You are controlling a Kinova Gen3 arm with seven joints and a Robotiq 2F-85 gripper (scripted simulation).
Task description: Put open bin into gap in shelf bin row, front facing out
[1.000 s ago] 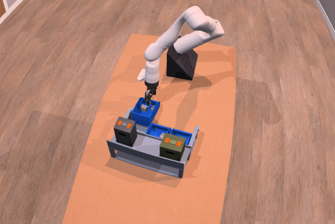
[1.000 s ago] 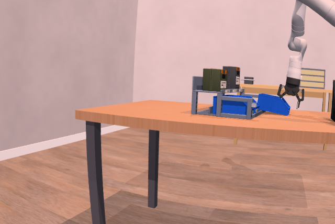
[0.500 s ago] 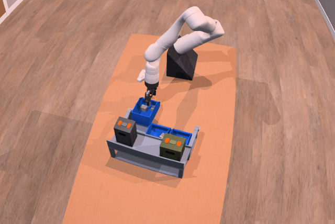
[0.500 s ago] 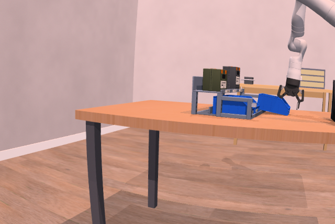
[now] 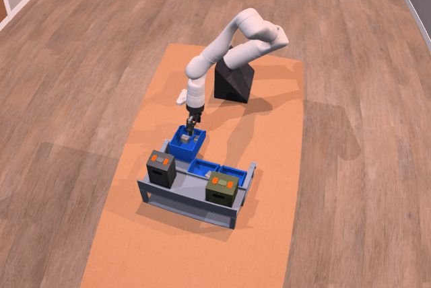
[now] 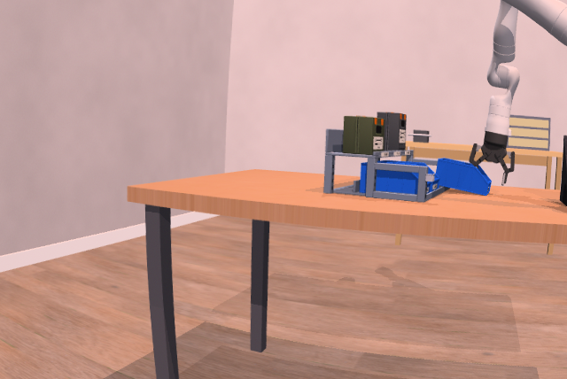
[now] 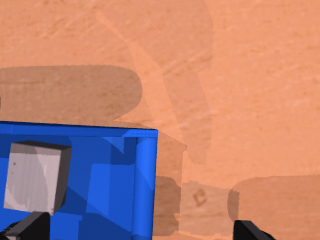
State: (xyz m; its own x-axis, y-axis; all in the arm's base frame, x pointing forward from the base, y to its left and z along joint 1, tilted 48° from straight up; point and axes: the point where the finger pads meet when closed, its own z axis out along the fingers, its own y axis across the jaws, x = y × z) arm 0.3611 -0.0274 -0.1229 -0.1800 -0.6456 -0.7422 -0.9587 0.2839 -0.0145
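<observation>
The loose blue bin (image 5: 182,153) (image 6: 460,175) (image 7: 145,190) stands at the left end of the grey shelf (image 5: 191,187) (image 6: 369,184), back end towards it and looking slightly raised. Whether it rests on the shelf's lip is hidden. A grey block (image 5: 185,138) (image 7: 32,177) and another part (image 5: 196,138) lie in it. My gripper (image 5: 193,128) (image 6: 489,174) (image 7: 142,231) is open at its low front end, one finger over the inside, one beyond the front wall. Two shelf bins (image 5: 203,167) (image 5: 234,174) sit side by side; the gap is left of them in the top view.
A dark grey case (image 5: 161,169) (image 6: 396,129) stands on the upper board above the gap's side. A green case (image 5: 221,189) (image 6: 361,135) stands on it at the other end. Shelf posts (image 5: 166,144) (image 5: 253,166) rise at both front corners. The robot's black base (image 5: 233,83) is behind the arm.
</observation>
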